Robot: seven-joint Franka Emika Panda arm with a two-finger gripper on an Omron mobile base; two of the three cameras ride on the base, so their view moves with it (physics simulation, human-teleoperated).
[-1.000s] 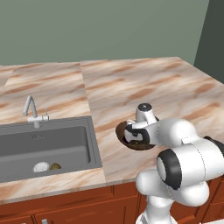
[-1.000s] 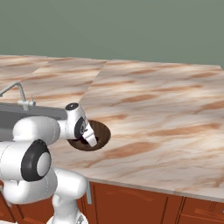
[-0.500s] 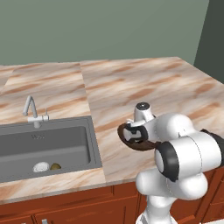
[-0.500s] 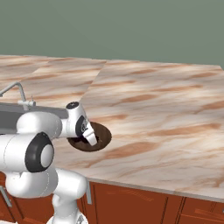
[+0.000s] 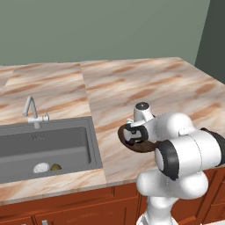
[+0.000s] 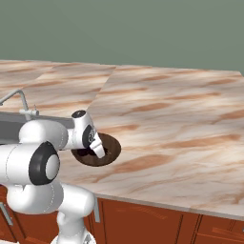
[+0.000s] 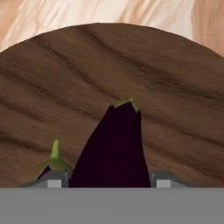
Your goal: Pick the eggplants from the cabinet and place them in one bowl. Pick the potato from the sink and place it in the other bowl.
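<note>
Over the last second the arm's big white elbow link has swung forward and in over the worktop edge, toward the wide brown bowl. In the left base view it now covers more of the bowl's near right rim than before. The gripper has barely shifted over the bowl, a touch higher, its fingers closed on a dark purple eggplant.

Flat, even rendered light covers all views, bright with no glare and no blur. The marble bench shows only a faint soft shadow beside the dark wooden bowl. In the hand view the eggplant reads near-black, detail lost, edges slightly pixelated.
</note>
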